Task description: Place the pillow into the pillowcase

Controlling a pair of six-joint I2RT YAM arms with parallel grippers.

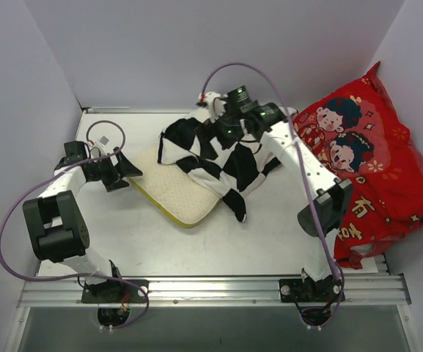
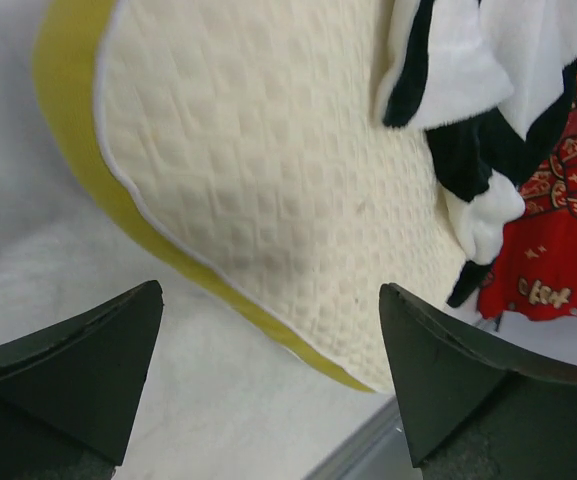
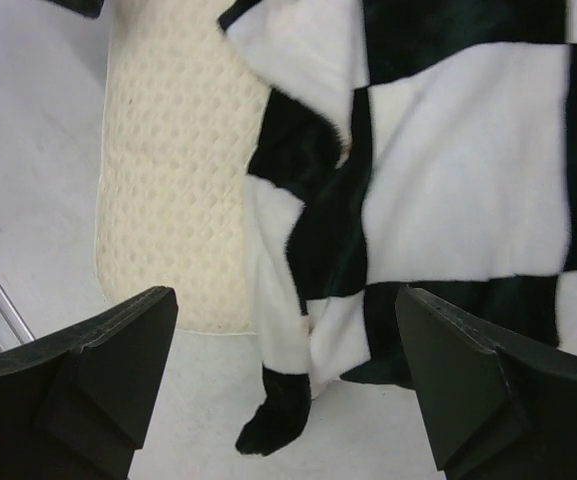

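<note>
The cream pillow (image 1: 173,189) with a yellow edge band lies flat at the table's middle. The black and white checkered pillowcase (image 1: 226,158) is crumpled over its far right part. My left gripper (image 1: 128,172) stands open just left of the pillow's left corner. In the left wrist view the pillow (image 2: 268,170) fills the space beyond the open left gripper (image 2: 270,292), with the pillowcase (image 2: 468,60) behind it. My right gripper (image 1: 222,125) hangs over the pillowcase's middle. It is open (image 3: 286,295) above the pillowcase (image 3: 448,180), with the pillow (image 3: 168,180) to its left. Neither gripper holds anything.
A large red cartoon-printed cushion (image 1: 372,161) leans against the right wall, also seen as the red cushion (image 2: 558,230) in the left wrist view. White walls close in the table on the left, back and right. A metal rail (image 1: 211,290) runs along the near edge.
</note>
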